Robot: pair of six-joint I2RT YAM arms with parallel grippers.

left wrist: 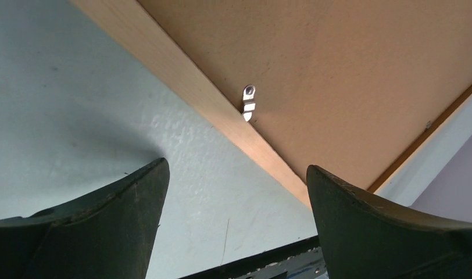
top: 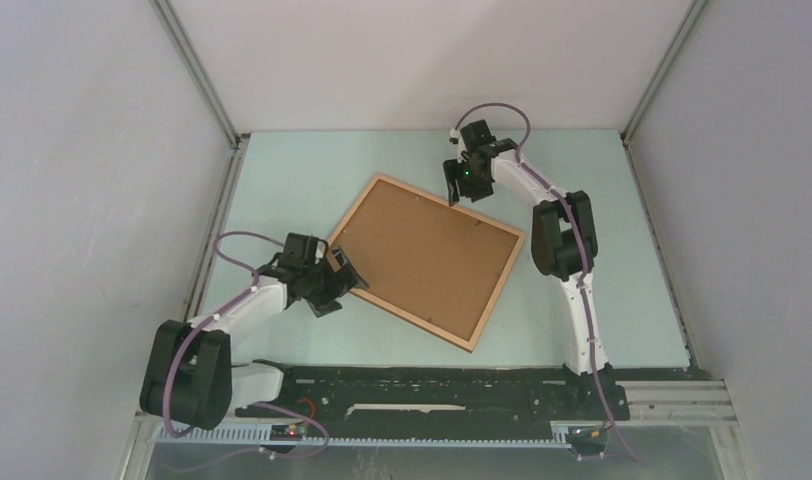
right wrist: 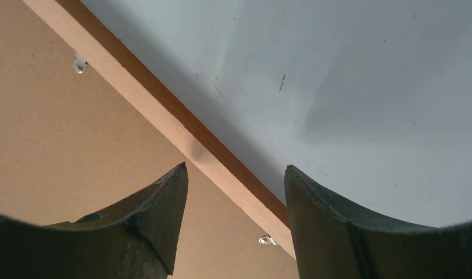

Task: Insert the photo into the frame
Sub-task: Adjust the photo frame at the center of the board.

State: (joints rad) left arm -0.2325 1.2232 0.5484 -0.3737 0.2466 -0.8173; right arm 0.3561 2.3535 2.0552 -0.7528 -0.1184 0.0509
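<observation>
The frame (top: 402,298) lies flat and turned at an angle in the middle of the pale table, back side up. A brown backing board (top: 427,258) fills it. The photo is not in view. My left gripper (top: 350,275) stands open at the frame's left corner; in its wrist view the left gripper (left wrist: 236,164) spans bare table beside the wooden rim (left wrist: 181,75), near a small metal clip (left wrist: 249,102). My right gripper (top: 452,190) stands open over the frame's far edge. In the right wrist view, the rim (right wrist: 146,110) runs between the right gripper's (right wrist: 235,167) fingers, with nothing held.
Two more metal clips (right wrist: 79,65) (right wrist: 267,239) sit along the far rim. Grey enclosure walls close the table on three sides. A black rail (top: 432,385) carrying the arm bases runs along the near edge.
</observation>
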